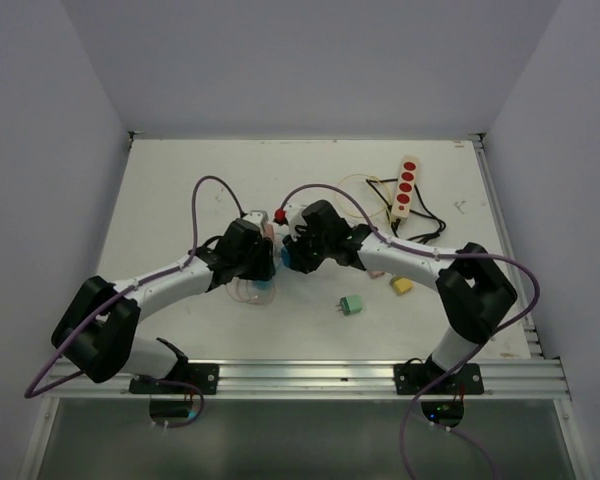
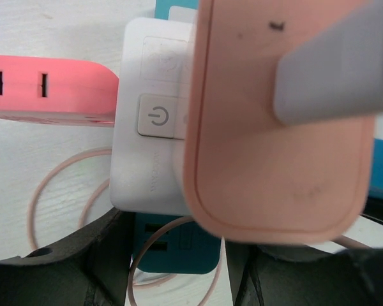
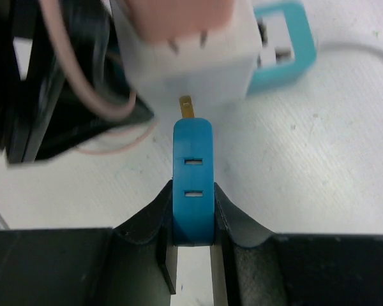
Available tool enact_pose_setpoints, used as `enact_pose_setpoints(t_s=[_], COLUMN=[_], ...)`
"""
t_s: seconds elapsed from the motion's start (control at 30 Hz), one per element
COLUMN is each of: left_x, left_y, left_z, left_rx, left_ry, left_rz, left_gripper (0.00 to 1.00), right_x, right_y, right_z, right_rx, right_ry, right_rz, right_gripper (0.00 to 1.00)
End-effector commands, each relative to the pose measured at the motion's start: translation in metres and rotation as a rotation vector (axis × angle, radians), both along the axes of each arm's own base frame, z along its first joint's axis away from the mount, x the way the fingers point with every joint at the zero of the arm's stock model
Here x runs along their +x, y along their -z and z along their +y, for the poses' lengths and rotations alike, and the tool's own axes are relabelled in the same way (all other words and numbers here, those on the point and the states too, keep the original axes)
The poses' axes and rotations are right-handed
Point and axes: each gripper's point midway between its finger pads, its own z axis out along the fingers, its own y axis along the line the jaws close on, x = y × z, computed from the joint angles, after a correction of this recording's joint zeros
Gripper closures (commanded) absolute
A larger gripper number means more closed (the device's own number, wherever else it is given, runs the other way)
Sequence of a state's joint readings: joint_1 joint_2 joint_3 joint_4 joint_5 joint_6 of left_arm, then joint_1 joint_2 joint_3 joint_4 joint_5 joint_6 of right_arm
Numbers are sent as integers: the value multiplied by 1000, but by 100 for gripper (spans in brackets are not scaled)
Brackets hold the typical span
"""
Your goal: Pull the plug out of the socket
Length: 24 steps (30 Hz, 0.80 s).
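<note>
From the top, the left claw (image 1: 263, 262) and the right claw (image 1: 292, 255) meet in the middle of the surface (image 1: 200, 180).

At the left wrist, a white socket box (image 2: 150, 166) with a pink plug (image 2: 274, 140) sits just past the claw tips. This claw is squeezing.

At the right wrist, the claw is clamped on a blue plug (image 3: 193, 159). Its metal pin (image 3: 187, 106) reaches the box just ahead.

Blue plug (image 3: 193, 185), brass prong showing, just beside white socket (image 3: 198, 70)
</note>
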State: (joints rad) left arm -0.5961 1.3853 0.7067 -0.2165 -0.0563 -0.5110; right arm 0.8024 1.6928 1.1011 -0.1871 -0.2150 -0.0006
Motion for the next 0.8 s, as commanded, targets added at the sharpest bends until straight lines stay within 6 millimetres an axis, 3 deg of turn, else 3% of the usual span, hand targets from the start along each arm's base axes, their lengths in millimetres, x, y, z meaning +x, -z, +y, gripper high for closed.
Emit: enact_pose_setpoints(t_s=[0.0,0.27,0.37,0.6,0.77], left_x=[-3,0,5,10,12], left_y=[26,27,20,4,-5], left_z=[63,66,62,52,37], left_rx=[214,222,204,164,109], left_ry=[-189,-215,-192,-112,-22], left_rz=[64,74,45,-25,-58], left_gripper=[100,100,100,100,100], right_x=[-17,-29,-27,-18,-15], right_y=[-34,-33,-31,1,14], right_z=[-27,-51,-65,-112,-121], right_rx=[-14,-19,20,149,238], right_ry=[-9,36,142,412,513], right_rz=[-10,-3,34,245,355], right_gripper=[100,100,100,100,100])
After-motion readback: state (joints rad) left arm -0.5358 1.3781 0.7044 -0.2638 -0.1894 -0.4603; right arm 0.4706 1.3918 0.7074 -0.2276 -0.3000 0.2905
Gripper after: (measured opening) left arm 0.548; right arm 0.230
